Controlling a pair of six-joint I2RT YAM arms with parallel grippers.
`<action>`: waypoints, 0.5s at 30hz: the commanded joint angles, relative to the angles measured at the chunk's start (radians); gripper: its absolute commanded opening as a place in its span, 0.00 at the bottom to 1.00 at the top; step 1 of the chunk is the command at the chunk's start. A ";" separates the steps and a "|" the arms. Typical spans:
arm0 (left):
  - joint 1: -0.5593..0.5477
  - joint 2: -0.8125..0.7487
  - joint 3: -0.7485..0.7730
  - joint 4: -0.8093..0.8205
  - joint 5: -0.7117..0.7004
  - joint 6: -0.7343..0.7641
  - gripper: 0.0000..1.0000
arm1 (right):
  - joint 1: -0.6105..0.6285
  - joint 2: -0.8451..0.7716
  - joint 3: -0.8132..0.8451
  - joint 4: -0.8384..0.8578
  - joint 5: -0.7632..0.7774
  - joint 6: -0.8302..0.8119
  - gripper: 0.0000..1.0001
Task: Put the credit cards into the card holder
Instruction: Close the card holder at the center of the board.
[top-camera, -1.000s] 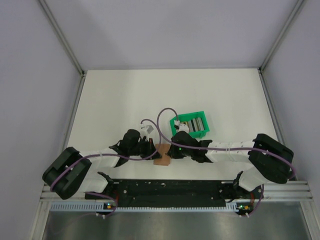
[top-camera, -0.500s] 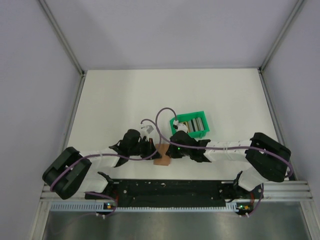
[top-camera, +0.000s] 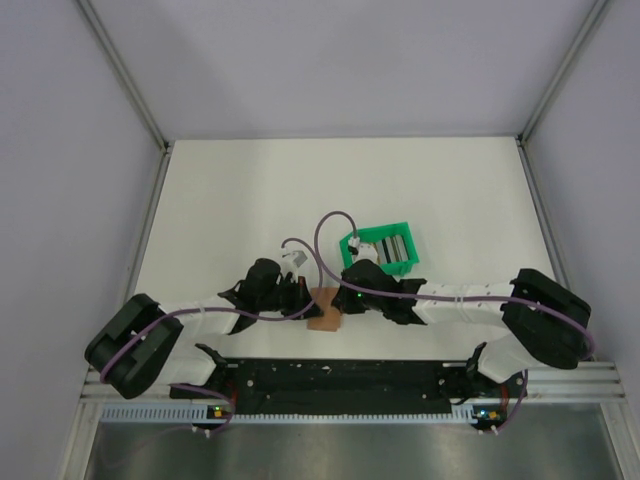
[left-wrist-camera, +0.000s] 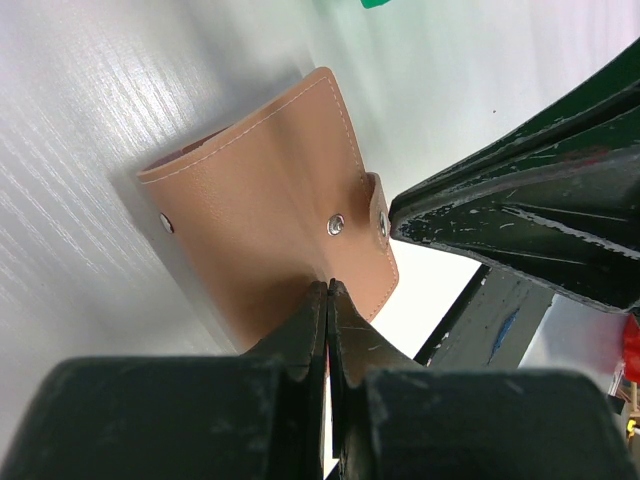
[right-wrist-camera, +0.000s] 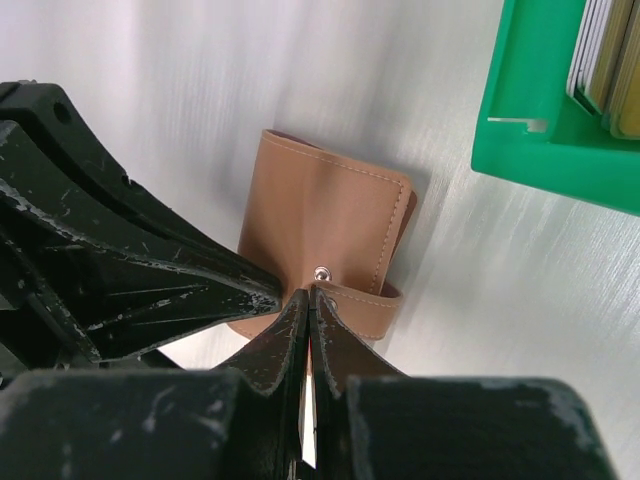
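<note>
The tan card holder (top-camera: 325, 311) lies on the white table between my two grippers, folded, with its snap strap (right-wrist-camera: 365, 303) on the right gripper's side. My left gripper (left-wrist-camera: 328, 288) is shut, its tips pressing on the card holder's (left-wrist-camera: 265, 215) top face. My right gripper (right-wrist-camera: 309, 292) is shut on the strap just below the metal snap of the card holder (right-wrist-camera: 325, 215). In the top view the left gripper (top-camera: 303, 298) and the right gripper (top-camera: 343, 300) meet over it. The credit cards (top-camera: 386, 246) stand on edge in the green tray; some show in the right wrist view (right-wrist-camera: 603, 55).
The green plastic tray (top-camera: 403, 266) sits just behind and to the right of the card holder; its wall (right-wrist-camera: 545, 120) shows close by in the right wrist view. Purple cables loop above both wrists. White walls enclose the table.
The right arm's elbow and forearm have shifted slightly. Both grippers and the card holder stay in place.
</note>
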 joint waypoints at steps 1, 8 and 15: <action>0.000 0.026 -0.023 -0.019 -0.050 0.033 0.00 | 0.007 -0.026 0.006 0.016 0.019 -0.010 0.00; 0.001 0.026 -0.024 -0.018 -0.052 0.034 0.00 | 0.007 -0.047 -0.023 0.011 0.045 0.006 0.00; 0.001 0.027 -0.024 -0.014 -0.050 0.034 0.00 | 0.007 -0.072 -0.034 -0.024 0.068 0.013 0.00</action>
